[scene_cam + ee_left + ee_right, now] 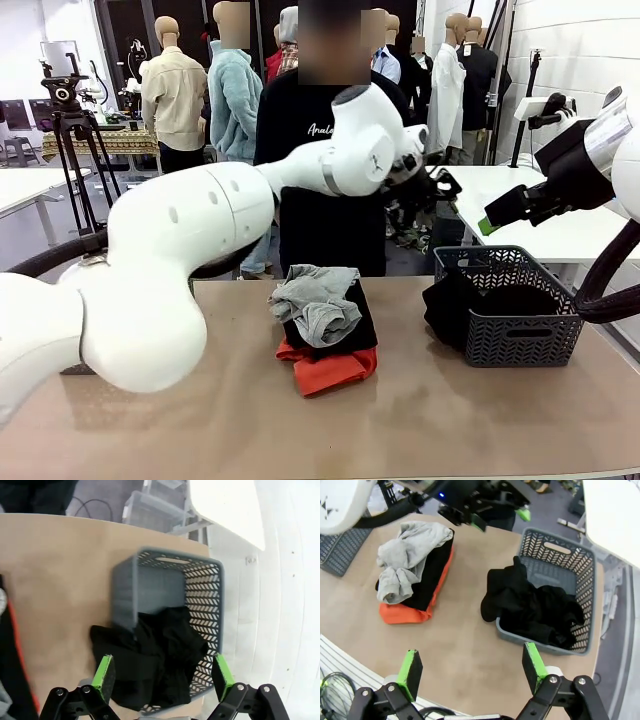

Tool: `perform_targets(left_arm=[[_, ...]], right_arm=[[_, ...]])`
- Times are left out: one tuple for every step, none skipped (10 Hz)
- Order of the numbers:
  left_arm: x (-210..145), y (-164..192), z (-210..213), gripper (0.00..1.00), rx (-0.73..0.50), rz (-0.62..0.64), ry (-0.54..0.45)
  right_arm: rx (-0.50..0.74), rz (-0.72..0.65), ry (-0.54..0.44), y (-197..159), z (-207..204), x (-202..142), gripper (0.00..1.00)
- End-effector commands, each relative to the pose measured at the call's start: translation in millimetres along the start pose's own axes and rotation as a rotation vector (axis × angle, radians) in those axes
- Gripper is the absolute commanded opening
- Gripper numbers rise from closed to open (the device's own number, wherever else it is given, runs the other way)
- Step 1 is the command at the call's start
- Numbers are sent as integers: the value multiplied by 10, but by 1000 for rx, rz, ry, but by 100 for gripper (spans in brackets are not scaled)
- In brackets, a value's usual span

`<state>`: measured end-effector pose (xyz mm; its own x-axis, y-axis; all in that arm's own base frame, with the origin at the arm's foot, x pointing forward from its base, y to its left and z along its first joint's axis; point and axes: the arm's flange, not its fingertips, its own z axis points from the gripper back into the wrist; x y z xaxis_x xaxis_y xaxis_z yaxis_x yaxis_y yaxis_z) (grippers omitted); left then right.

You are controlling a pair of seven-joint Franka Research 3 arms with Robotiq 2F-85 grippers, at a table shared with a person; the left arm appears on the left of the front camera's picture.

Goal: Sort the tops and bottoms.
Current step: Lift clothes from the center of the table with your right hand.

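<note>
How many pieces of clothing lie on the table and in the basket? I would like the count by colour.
Grey: 1, the grey garment on top of the pile.
Black: 2, the black garment in the pile and the black garment in the basket, hanging over the basket's rim.
Orange-red: 1, the orange-red garment at the bottom.
Total: 4

Half-hidden white script (320, 130), unreadable, on person's black T-shirt (285, 115)

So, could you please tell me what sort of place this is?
Probably a robotics lab: a camera on a tripod, white work tables around, and a clear storage box on the floor.
</note>
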<state>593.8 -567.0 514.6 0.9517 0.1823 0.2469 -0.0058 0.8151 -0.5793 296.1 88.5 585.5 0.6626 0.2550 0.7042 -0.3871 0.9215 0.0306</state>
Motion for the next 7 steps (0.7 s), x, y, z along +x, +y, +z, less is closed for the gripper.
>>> perform_targets(left_arm=[[-560, 786, 713, 100, 75, -16, 71], [-626, 829, 963, 100, 106, -40, 103], [-690, 855, 1222, 100, 122, -77, 118], [-725, 923, 1456, 100, 156, -128, 125], [-775, 1000, 1598, 100, 196, -173, 22], [-762, 1016, 1575, 100, 348, -61, -179], [134, -64, 1237, 100, 168, -104, 99]], right_arm=[[4, 13, -9, -3, -32, 17, 100], [4, 13, -9, -3, -32, 17, 100], [4, 13, -9, -3, -32, 17, 100], [4, 13, -9, -3, -32, 17, 100], [4, 13, -9, -3, -32, 17, 100], [4, 13, -9, -3, -32, 17, 100], [4, 13, -9, -3, -32, 17, 100]])
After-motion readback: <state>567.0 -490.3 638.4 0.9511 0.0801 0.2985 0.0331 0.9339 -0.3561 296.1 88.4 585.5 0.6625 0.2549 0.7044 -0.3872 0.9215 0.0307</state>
